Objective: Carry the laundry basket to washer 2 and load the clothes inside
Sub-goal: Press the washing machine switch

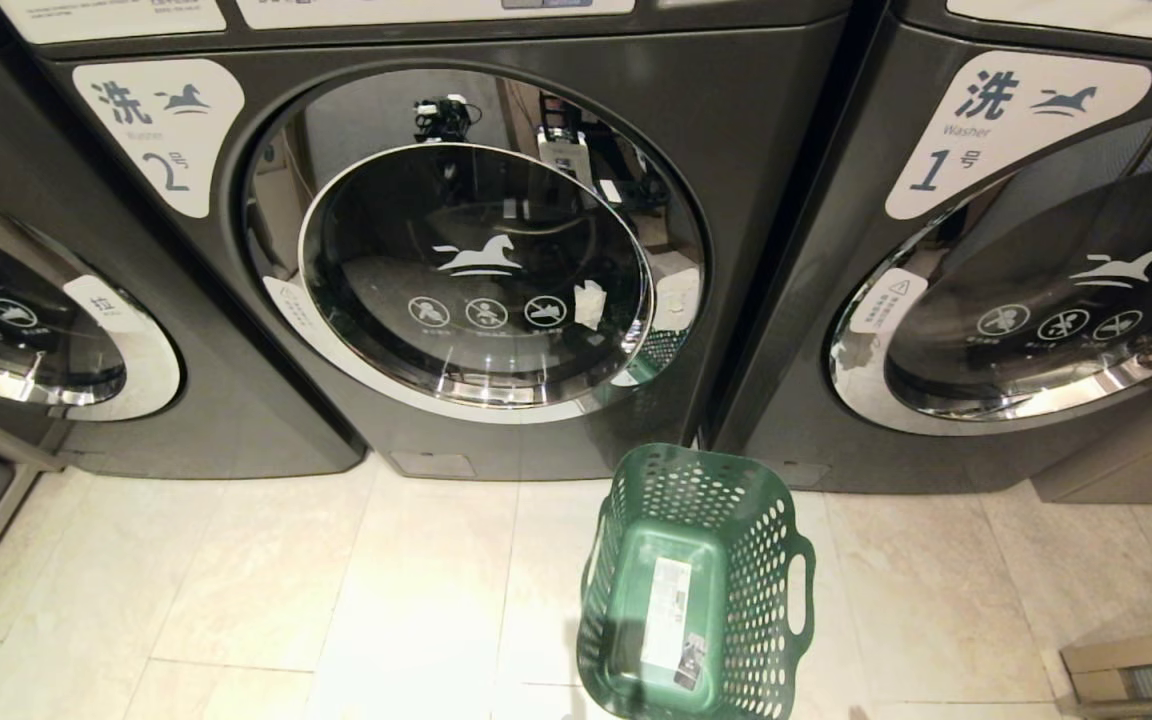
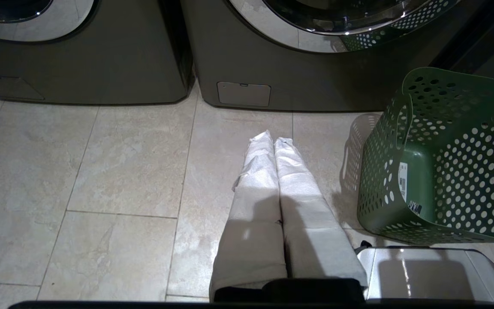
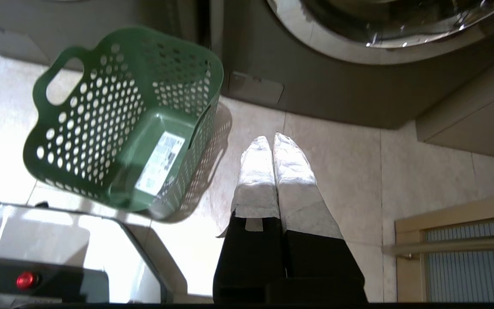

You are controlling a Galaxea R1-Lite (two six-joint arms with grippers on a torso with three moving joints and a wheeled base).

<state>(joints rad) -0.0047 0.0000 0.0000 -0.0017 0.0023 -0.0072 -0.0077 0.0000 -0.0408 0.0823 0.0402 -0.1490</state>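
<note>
The basket (image 1: 701,590) stands empty on the floor (image 1: 336,600), at washer 2's (image 1: 496,250) five o'clock; its door is shut, no clothes visible. Both hands, left (image 2: 272,139) and right (image 3: 270,141), hang clenched, holding nothing. Likely next: opening the door.

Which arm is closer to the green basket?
Right, probably. The basket stands between them, right of centre: right arm close beside it, left arm farther off.

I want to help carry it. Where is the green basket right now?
In the head view the laundry basket stands on the tiled floor, low and right of centre, just in front of the gap between washer 2 and washer 1.
</note>
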